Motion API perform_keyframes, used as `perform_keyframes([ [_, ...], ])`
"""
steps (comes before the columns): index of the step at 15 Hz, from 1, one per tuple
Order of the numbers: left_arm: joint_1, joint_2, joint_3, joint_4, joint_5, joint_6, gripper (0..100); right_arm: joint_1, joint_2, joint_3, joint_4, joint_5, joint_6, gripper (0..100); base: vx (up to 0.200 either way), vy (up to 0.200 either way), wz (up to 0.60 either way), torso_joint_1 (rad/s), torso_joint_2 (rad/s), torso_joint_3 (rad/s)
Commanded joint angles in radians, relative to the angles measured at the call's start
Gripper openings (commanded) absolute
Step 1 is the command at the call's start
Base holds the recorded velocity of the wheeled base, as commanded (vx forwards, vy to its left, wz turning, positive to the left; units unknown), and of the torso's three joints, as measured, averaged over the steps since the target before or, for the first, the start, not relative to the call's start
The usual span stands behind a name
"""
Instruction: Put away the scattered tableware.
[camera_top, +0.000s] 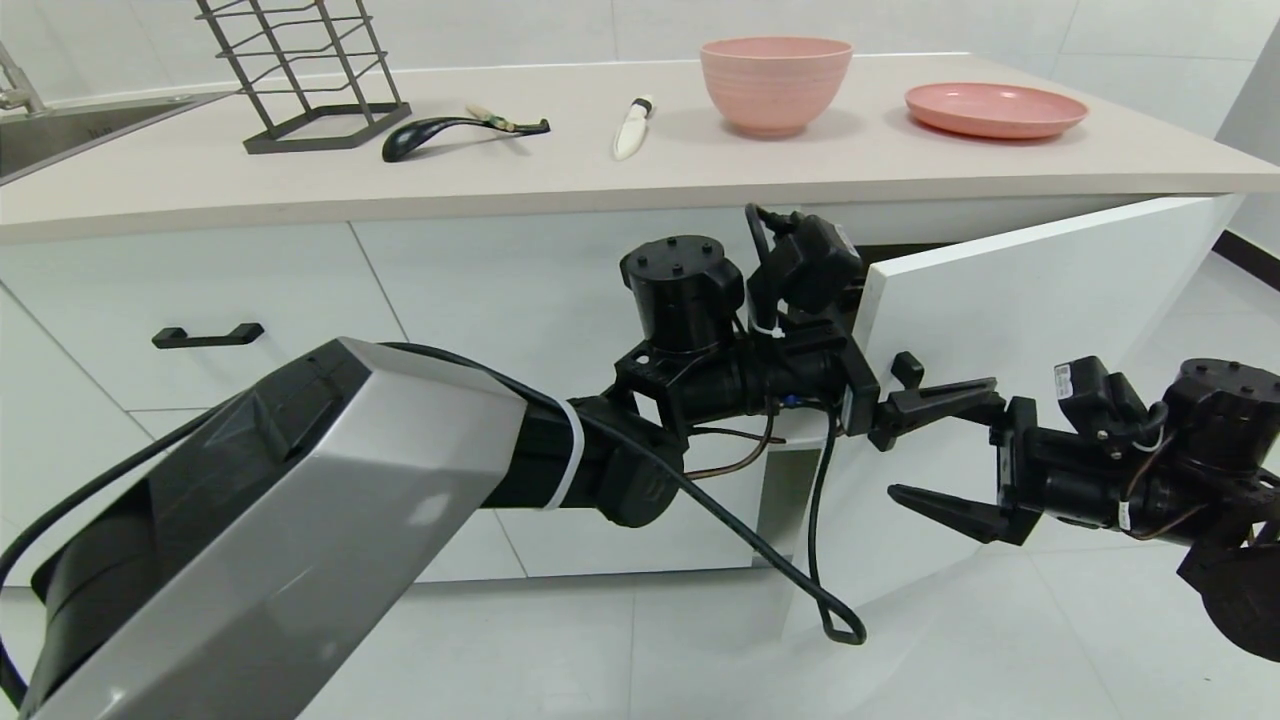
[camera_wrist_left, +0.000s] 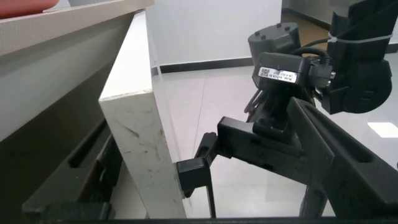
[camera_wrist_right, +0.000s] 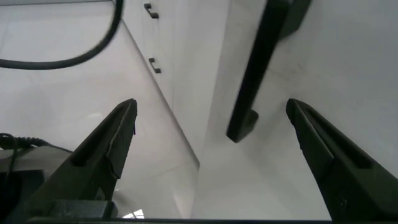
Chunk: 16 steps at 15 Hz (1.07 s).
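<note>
Bowl (camera_top: 775, 85) on counter (camera_top: 500, 170) | right claw (camera_top: 890, 462) wide apart, empty | left claw (camera_top: 858, 390) at cabinet door (camera_top: 1050, 290) (clamp: cannot tell)

A pale beige countertop (camera_top: 560, 170) runs along the white tiled wall (camera_top: 560, 30); a steel sink (camera_top: 70, 130) is set into its left end; white cabinet fronts (camera_top: 480, 290) sit below, one with a black handle (camera_top: 207, 335); a cabinet door (camera_top: 1040, 290) on the right stands open; the glossy white tile floor (camera_top: 600, 650) reflects the light; a dark baseboard (camera_top: 1250, 258) edges the far right.
</note>
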Motion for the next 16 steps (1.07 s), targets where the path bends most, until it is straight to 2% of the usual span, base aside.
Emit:
perform_keyframes([
  [1, -0.007, -0.002, -0.003, 0.007, 0.007, -0.015, 100, -0.002, -0.03, 0.015, 0.001, -0.056, -0.01, 100, 0.0, 0.0, 0.0, 0.0, 0.0, 0.0],
  [3, -0.007, -0.007, -0.026, 0.024, 0.008, -0.038, 100, -0.002, -0.114, 0.093, 0.004, -0.108, -0.012, 100, 0.0, 0.0, 0.0, 0.0, 0.0, 0.0],
  [5, -0.007, -0.005, -0.026, 0.038, 0.01, -0.038, 100, -0.002, -0.188, 0.163, 0.006, -0.128, -0.012, 100, 0.0, 0.0, 0.0, 0.0, 0.0, 0.0],
  [6, -0.007, 0.0, -0.026, 0.042, 0.014, -0.038, 100, -0.002, -0.291, 0.239, 0.006, -0.146, -0.01, 100, 0.0, 0.0, 0.0, 0.0, 0.0, 0.0],
  [8, -0.006, 0.003, -0.025, 0.042, 0.036, -0.04, 100, -0.002, -0.427, 0.295, 0.007, -0.146, -0.012, 100, 0.0, 0.0, 0.0, 0.0, 0.0, 0.0],
  [16, -0.023, 0.003, -0.005, 0.036, 0.092, -0.048, 100, -0.005, -0.854, 0.386, 0.01, -0.156, -0.015, 100, 0.0, 0.0, 0.0, 0.0, 0.0, 0.0],
])
